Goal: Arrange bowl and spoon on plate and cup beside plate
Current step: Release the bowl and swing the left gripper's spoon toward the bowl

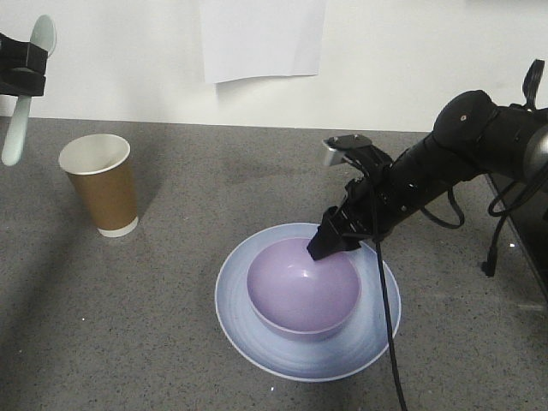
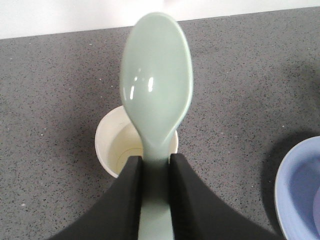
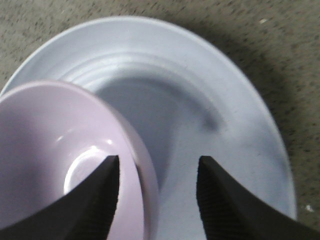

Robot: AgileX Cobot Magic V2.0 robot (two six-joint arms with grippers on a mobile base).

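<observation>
Spoon up high on the left, bowl waiting on the plate.

The left end effector [image 2: 155,175], clamped on the upright spoon [image 2: 156,85], hangs above the cup [image 1: 100,182]; the bowl [image 1: 304,287] on the plate [image 1: 257,342] lies rightward, where the right end effector [image 3: 157,175] straddles its rim, parted.

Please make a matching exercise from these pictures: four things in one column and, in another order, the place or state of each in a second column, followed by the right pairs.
Things
1. Lavender-purple plastic bowl
2. Pale mint-green plastic spoon
3. Brown paper cup with white inside
4. Pale blue round plate

Places or states
A. Lies flat on the grey table, under another thing
B. Held up in the air between shut fingers of the left gripper
C. Stands upright on the table, apart from the plate
D. Sits on the plate, its rim between the open fingers of the right gripper

Pairs: 1-D, 2-B, 3-C, 4-A
</observation>
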